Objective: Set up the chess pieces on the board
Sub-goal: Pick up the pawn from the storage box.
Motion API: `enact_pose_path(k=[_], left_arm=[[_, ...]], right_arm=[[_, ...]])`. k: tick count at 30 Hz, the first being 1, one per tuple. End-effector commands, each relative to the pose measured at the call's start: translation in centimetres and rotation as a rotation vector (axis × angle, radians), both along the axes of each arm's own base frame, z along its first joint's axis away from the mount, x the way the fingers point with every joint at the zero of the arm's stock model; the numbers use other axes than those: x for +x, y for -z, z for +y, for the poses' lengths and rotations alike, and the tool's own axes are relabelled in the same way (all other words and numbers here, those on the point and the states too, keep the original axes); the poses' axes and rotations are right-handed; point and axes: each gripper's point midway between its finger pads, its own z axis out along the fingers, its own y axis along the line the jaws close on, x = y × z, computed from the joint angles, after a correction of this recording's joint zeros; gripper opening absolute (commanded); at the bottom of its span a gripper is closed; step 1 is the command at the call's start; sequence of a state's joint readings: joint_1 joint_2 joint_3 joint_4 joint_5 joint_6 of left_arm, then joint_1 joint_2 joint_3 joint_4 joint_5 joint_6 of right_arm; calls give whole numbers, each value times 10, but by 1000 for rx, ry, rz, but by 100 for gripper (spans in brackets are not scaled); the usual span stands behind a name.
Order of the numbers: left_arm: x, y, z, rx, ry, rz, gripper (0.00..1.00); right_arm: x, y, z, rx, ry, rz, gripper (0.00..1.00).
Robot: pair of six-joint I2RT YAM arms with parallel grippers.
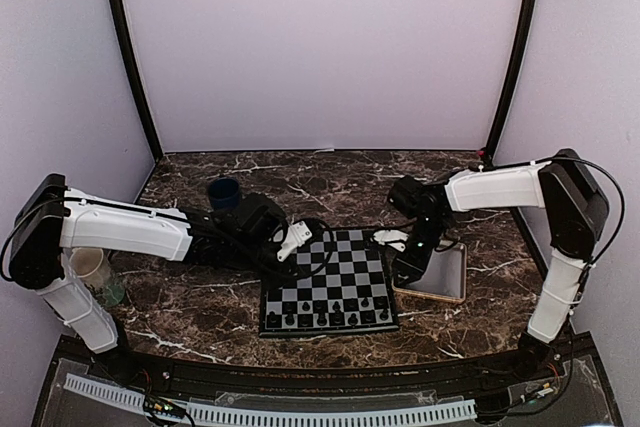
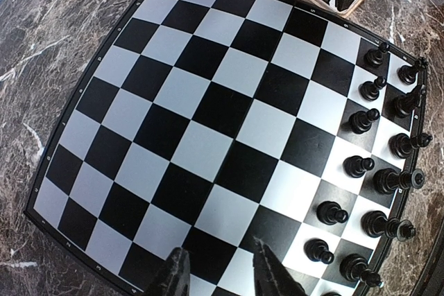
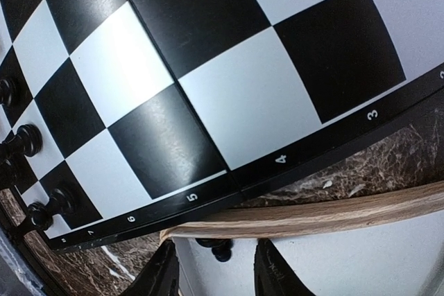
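The board (image 1: 335, 269) lies flat at the table's middle. Several dark chess pieces (image 1: 330, 317) stand in its two near rows, seen along the right side in the left wrist view (image 2: 378, 171). My left gripper (image 1: 293, 240) hovers over the board's left part, open and empty (image 2: 218, 247). My right gripper (image 1: 405, 265) is low over the tan-rimmed tray (image 1: 448, 275), open. One dark piece (image 3: 220, 249) lies in the tray against its wooden rim (image 3: 326, 214), between my right gripper's (image 3: 216, 256) fingers.
A blue cup (image 1: 225, 193) stands behind the left arm. A pale cup (image 1: 92, 267) stands at the far left. The tray touches the board's right edge (image 3: 277, 164). Dark marble table (image 1: 200, 312) surrounds the board.
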State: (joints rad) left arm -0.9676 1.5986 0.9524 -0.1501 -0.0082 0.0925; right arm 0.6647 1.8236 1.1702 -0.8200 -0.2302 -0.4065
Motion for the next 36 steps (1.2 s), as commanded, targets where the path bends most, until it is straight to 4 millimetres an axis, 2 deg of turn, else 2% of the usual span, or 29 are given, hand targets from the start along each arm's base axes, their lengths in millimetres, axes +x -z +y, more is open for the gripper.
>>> enact_pose_path(k=[1,5,14,20,26,30,36], left_arm=[[-4,4,0,1,7,7,34],[-4,4,-1,0,10,7,34],[-3,3,-1,-5,9,5,34],[-3,2,-1,-8,9,5,34],[-3,0,-2,-12,10,-1,34],[-3,0,-1,-8,13,-7,34],[-1,-4,-2,-13,12,-22,34]], right_arm=[[-18,10,-10,-44,-39,30,37],[-18,7,-11,-34,-57,4,31],[-23,7,-3,23,-92,10,28],[-12,13,0,45,-118,-84,25],[-13,24,-13,-10,-139,-106,11],[-19,11,-24,-48,-161,-96,7],[-7,-25,-28,-94,-231,-157,6]])
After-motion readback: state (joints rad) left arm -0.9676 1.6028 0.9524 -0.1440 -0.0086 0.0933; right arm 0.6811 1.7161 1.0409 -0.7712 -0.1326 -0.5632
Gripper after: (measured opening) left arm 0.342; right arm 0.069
